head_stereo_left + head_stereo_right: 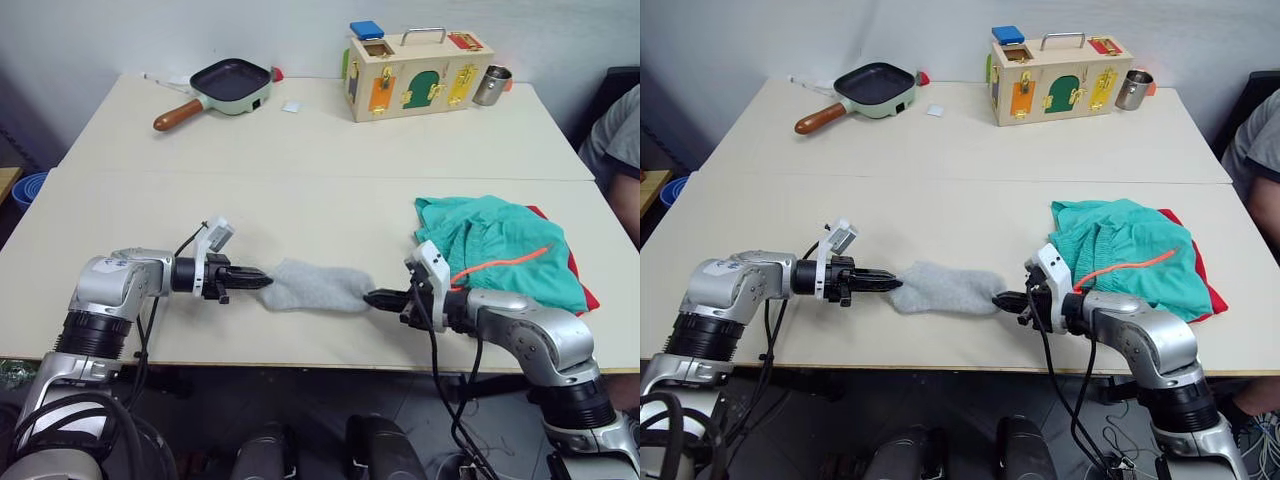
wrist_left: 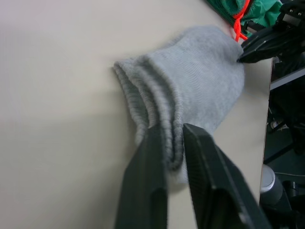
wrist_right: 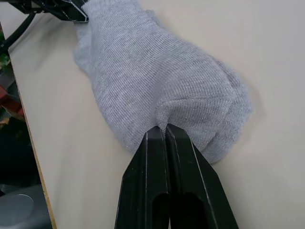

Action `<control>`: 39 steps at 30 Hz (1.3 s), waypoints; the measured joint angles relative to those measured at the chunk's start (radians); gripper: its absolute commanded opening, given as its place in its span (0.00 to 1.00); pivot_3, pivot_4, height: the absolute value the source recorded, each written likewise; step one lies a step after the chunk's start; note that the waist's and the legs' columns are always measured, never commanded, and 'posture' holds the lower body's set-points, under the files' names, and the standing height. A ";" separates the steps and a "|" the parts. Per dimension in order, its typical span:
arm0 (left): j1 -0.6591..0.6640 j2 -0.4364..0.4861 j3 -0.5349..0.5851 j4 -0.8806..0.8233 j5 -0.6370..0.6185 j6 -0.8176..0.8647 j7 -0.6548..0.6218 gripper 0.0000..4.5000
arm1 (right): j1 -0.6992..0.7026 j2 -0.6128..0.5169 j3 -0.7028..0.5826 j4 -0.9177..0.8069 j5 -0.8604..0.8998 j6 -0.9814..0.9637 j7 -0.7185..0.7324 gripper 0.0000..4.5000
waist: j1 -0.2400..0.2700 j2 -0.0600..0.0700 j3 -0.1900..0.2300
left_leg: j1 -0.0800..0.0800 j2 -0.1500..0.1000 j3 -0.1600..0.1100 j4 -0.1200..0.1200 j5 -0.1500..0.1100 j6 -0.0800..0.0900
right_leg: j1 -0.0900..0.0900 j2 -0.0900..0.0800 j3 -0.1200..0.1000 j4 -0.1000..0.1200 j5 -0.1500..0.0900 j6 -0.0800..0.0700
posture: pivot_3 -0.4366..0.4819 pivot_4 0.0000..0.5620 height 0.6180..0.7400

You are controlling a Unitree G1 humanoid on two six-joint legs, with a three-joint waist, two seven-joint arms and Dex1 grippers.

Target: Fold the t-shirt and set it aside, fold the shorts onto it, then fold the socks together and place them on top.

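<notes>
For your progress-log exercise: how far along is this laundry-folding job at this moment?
Done, by the look of it: the shorts lie on the t-shirt at the robot's right. In hand: the socks lie stacked on the table, the left gripper pinching the cuffs and the right gripper the toes. Left: folding the socks and placing them on the shorts.

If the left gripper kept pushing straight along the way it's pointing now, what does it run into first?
The left gripper is shut on the cuff end of the socks, so it meets them first. Beyond them on that line sits the right gripper, pinching the opposite end. The shorts lie farther back, seemingly off that line.
</notes>
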 measured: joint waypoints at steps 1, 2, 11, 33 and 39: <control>0.008 0.000 0.005 0.000 0.001 -0.003 0.003 0.41 | 0.010 0.000 -0.002 0.000 0.000 -0.008 -0.001 0.22 | 0.000 0.000 0.000 | 0.000 0.000 0.000 0.000 0.000 0.000 | 0.000 0.000 0.000 0.000 0.000 0.000 | 0.48 0.27 1.00; 0.011 0.000 0.008 0.000 0.001 -0.007 0.006 0.48 | 0.018 0.002 -0.002 0.000 -0.009 -0.030 -0.005 0.29 | 0.000 0.000 0.000 | 0.000 0.000 0.000 0.000 0.000 0.000 | 0.000 0.000 0.000 0.000 0.000 0.000 | 0.48 0.27 1.00; 0.099 -0.009 0.153 -0.086 -0.017 -0.120 0.053 0.60 | 0.050 0.001 -0.122 0.000 -0.012 -0.264 0.079 0.77 | 0.000 0.000 0.000 | 0.000 0.000 0.000 0.000 0.000 0.000 | 0.000 0.000 0.000 -0.001 0.000 0.000 | 0.48 0.27 1.00; 0.136 -0.301 -0.010 -0.012 0.225 -0.518 0.232 0.00 | -0.001 0.192 0.211 0.268 -0.475 -0.764 -0.033 0.01 | 0.001 -0.001 -0.001 | 0.005 -0.001 0.001 0.001 0.001 0.000 | 0.004 -0.001 0.001 -0.001 0.000 0.000 | 0.48 0.27 1.00; 0.171 -0.317 0.004 -0.022 0.226 -0.572 0.239 0.00 | 0.001 0.161 0.030 0.308 -0.361 -0.749 -0.010 0.09 | 0.001 -0.001 -0.001 | 0.006 -0.001 0.001 0.001 0.001 0.000 | 0.004 -0.002 0.002 -0.001 0.000 0.000 | 0.48 0.27 1.00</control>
